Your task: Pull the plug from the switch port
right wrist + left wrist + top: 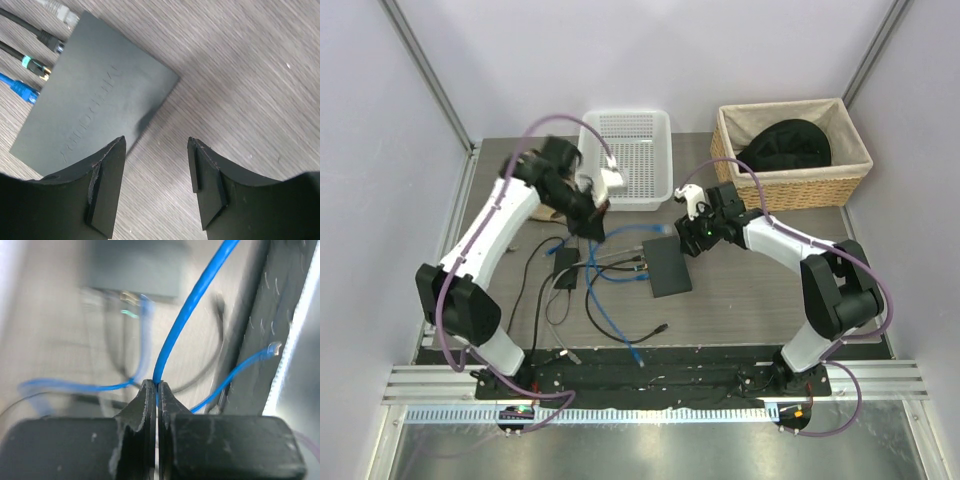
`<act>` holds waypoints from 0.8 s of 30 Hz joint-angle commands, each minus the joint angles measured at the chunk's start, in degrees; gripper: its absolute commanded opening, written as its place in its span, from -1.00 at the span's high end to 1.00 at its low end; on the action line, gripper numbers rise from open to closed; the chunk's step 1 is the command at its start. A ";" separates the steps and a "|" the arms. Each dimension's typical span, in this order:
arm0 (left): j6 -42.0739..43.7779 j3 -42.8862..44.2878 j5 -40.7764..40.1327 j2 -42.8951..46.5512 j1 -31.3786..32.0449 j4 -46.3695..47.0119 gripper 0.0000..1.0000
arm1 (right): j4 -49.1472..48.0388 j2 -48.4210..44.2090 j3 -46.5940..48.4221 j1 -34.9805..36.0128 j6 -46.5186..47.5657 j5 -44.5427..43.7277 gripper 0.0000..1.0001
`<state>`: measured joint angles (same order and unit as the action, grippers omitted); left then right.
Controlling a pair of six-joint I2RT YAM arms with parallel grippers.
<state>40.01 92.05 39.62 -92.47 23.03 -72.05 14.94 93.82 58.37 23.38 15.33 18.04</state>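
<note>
Only wrist view shows left gripper [157,385] pinching cable [184,317].

The gray table [750,300] holds a flat black switch [672,268] near its middle. At the switch's 9 o'clock lie a small black brick [566,268] and loose blue cables [612,318]. A white tray [640,150] sits at the table's 11 o'clock, and a wicker basket [800,192] at 1 o'clock.

the switch [95,95] lies on the table [240,75] just ahead and left of the right gripper [156,145], plugs [30,65] along its far left edge. a cable [180,325] runs forward from between the fingers of the left gripper [156,385]. the tray [625,160] sits beyond the left gripper, the basket [790,150] beyond the right, the adapter [566,267] on the left one's near side.
</note>
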 commanded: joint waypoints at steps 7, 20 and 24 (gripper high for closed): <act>-18.91 38.12 4.08 -6.06 -31.51 -7.31 1.00 | -2.63 -3.65 -2.74 -1.14 0.84 -0.55 -0.20; -20.94 -8.88 -45.58 9.07 -39.20 18.69 1.00 | -3.16 -1.19 0.34 -1.23 1.37 -1.26 -0.20; -19.36 -13.39 -51.56 2.57 -39.37 24.32 1.00 | -2.99 -1.01 1.04 -1.23 1.98 -1.61 -0.20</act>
<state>19.84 81.21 -0.58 -85.06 -15.94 -58.13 14.11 92.55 56.82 22.24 16.16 17.28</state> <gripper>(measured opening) 0.021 0.599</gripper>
